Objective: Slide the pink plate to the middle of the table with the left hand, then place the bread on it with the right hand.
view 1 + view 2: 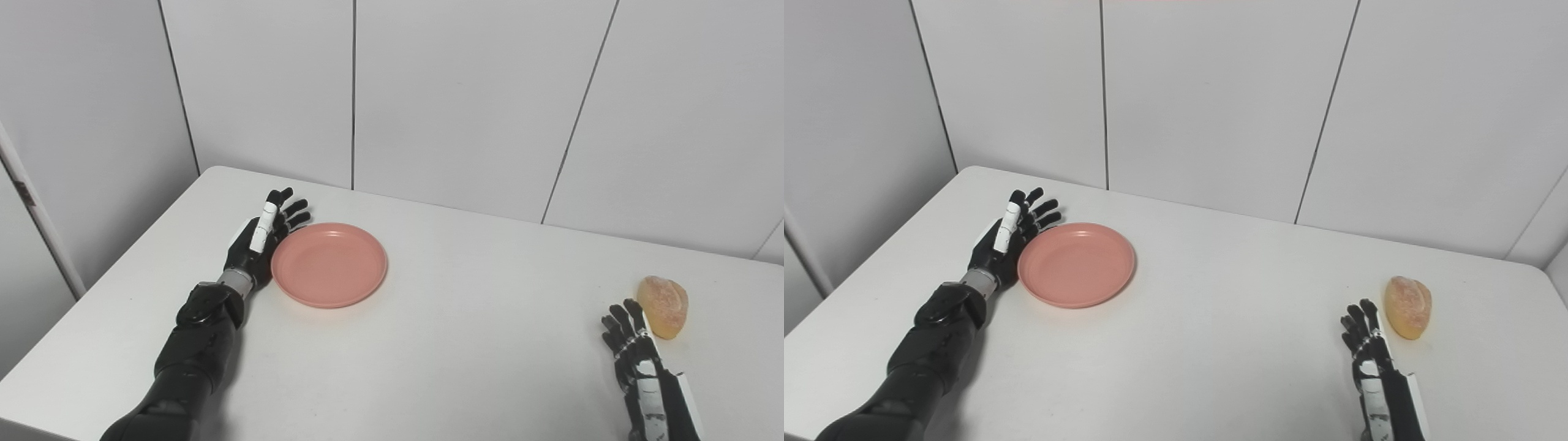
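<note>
The round pink plastic plate (329,264) lies flat on the white bench (465,343), left of the frame's centre. The black left hand (264,236) stands on its edge against the plate's left rim, fingers straight and spread, holding nothing. At the lower right, the golden oval bread roll (663,305) rests on the bench. The right hand (637,358) is just beside it, open and empty.

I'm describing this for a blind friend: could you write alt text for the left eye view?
A black robot left hand, open, rests against the left edge of an empty pink plate on a white table. At the right, the open right hand waits beside a small bread roll.
</note>
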Motion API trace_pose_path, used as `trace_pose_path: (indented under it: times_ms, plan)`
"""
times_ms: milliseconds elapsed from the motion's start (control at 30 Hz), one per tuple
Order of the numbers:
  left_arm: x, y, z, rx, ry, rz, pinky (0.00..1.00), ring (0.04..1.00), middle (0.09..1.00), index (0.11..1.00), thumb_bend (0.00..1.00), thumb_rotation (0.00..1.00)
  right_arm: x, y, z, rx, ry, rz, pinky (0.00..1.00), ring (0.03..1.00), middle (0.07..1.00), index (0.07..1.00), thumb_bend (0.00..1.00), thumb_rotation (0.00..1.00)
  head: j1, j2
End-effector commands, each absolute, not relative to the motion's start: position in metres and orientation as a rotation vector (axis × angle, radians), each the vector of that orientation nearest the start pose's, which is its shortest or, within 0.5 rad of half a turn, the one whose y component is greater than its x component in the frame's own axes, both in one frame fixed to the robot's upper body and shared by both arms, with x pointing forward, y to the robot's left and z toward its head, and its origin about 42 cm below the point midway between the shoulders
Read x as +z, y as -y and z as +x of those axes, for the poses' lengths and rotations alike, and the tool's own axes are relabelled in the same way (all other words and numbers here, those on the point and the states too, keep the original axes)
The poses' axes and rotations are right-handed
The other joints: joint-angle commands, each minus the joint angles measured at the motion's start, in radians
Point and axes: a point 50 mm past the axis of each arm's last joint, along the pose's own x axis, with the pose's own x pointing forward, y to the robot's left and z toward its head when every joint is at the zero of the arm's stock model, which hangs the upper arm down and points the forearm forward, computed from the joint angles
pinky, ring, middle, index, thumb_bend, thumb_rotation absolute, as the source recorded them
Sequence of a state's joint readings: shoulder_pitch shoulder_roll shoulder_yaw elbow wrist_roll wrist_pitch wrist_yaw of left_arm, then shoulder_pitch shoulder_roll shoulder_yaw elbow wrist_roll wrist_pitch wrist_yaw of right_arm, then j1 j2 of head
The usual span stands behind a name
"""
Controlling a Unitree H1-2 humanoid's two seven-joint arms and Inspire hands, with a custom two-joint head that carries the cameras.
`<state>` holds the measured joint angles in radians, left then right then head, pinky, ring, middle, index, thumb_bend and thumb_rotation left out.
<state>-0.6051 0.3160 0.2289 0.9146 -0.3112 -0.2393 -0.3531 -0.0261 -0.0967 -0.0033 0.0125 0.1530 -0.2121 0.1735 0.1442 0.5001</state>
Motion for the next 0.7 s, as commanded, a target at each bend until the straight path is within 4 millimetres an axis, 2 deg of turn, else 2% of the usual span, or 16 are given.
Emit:
trace_pose_path:
  times_ms: [0, 667]
  plan:
    - [0.146, -0.346, 0.468, -0.085, 0.083, -0.103, 0.86, 0.901, 0.92, 0.973, 0.97, 0.9, 0.094, 0.225, 0.275, 0.159, 0.145, 0.079, 0.98, 0.957, 0.961, 0.984, 0.81, 0.94, -0.002, 0.002]
    - [0.122, -0.293, 0.464, -0.178, 0.037, -0.137, 0.88, 0.91, 0.92, 0.964, 0.97, 0.88, 0.098, 0.22, 0.275, 0.167, 0.149, 0.07, 0.98, 0.954, 0.956, 0.987, 0.8, 0.95, -0.024, 0.019]
